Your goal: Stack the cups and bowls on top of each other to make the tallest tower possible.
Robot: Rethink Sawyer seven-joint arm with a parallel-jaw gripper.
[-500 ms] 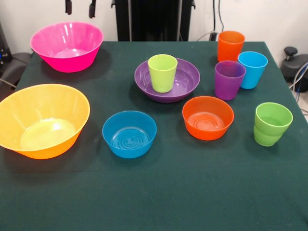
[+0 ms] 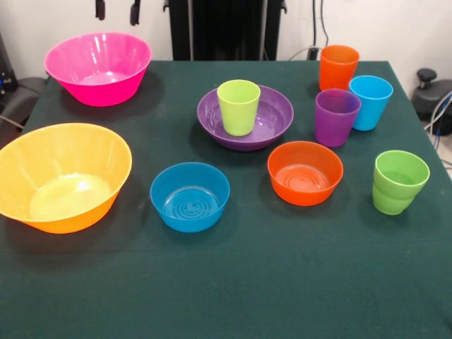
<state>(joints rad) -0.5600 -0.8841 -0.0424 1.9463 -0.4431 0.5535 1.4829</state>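
The tower is a lime-yellow cup [image 2: 238, 106] standing upright in the wide purple bowl [image 2: 275, 120] at the table's middle. The small blue bowl [image 2: 190, 196] and the small orange bowl [image 2: 305, 172] stand apart in front of it. The pink bowl [image 2: 98, 67] is at the far left and the yellow-orange bowl [image 2: 62, 176] at the near left. The orange cup [image 2: 337, 67], light blue cup [image 2: 370, 102], purple cup [image 2: 336, 116] and green cup [image 2: 399, 181] stand on the right. My gripper [image 2: 117, 10] shows only its tips at the top edge above the pink bowl, open and empty.
The dark green table [image 2: 226, 282] runs to its near edge in front of the bowls. The robot's black pedestal [image 2: 226, 28] stands behind the table's far edge. Cables and dark equipment [image 2: 432, 92] lie off the table's right side.
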